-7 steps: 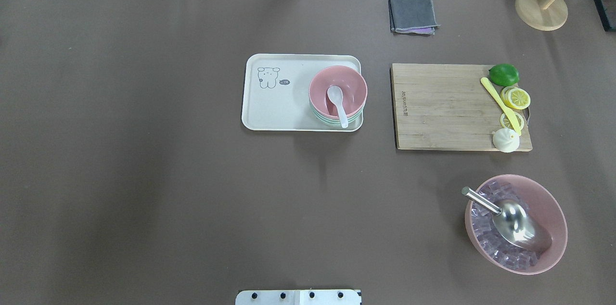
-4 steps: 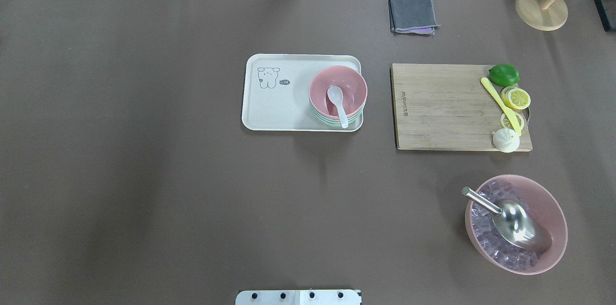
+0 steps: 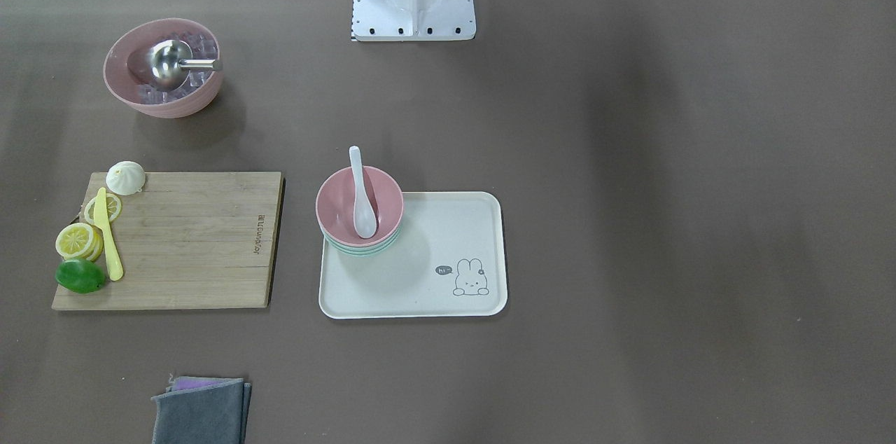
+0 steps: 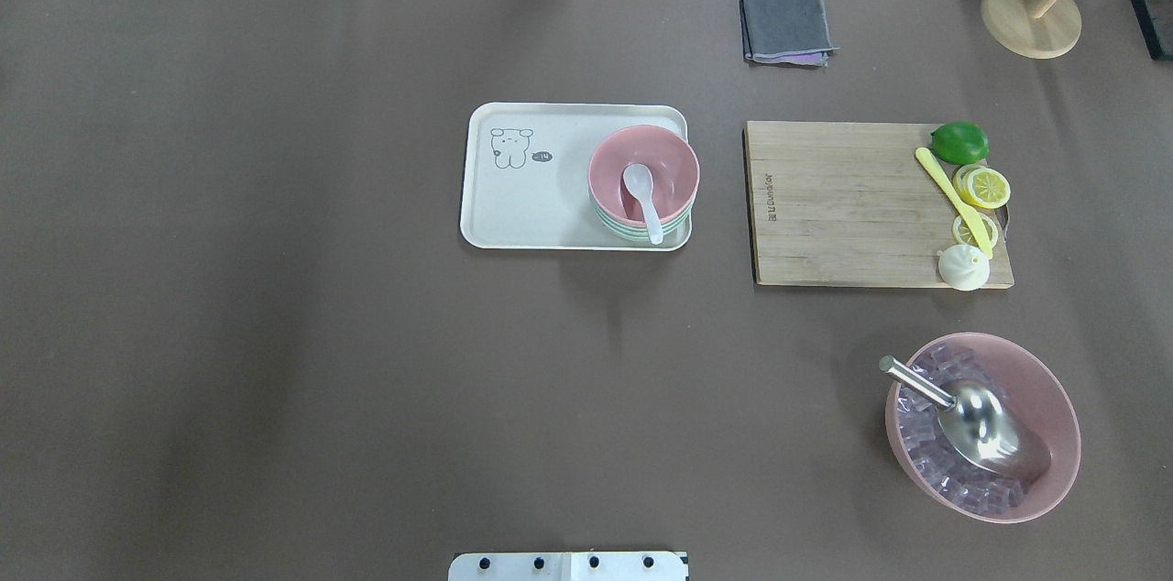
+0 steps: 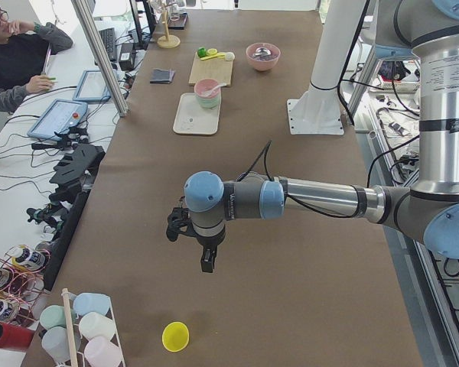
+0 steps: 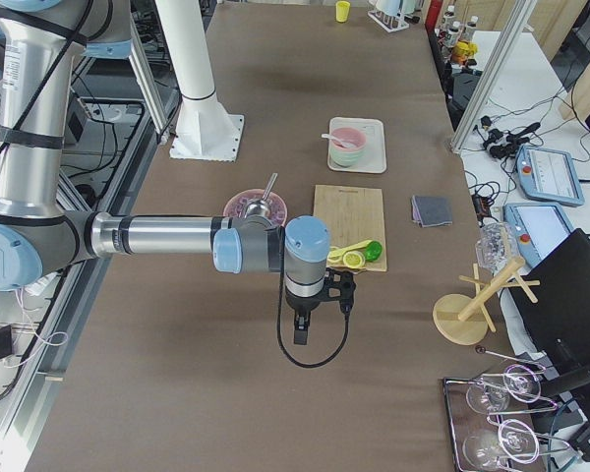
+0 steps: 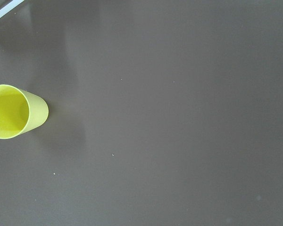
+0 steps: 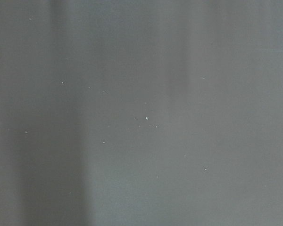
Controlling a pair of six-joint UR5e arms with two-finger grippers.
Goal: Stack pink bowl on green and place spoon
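- Pink bowl (image 4: 643, 161) on green bowl (image 3: 360, 250), spoon (image 4: 644, 201) inside, mid-bench; task looks done;
- my left gripper (image 5: 206, 264) and right gripper (image 6: 301, 332) hang at bench ends; both empty; opening: cannot tell; next, only parking

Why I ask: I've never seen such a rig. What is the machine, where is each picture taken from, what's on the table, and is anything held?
It is a robot with two jointed arms, each ending in a two-finger gripper. Two pictures look down on the table, one from behind the robot, one facing it. Two look along it from its ends: the near arm carries the left gripper in one, the right gripper in the other. Two come from wrist cameras; one shows a yellow cup. On the tray a pink bowl sits stacked on a green bowl, a white spoon inside. Nearby: a cutting board and a larger bowl of ice. Nothing seems held; open or shut, I cannot tell.
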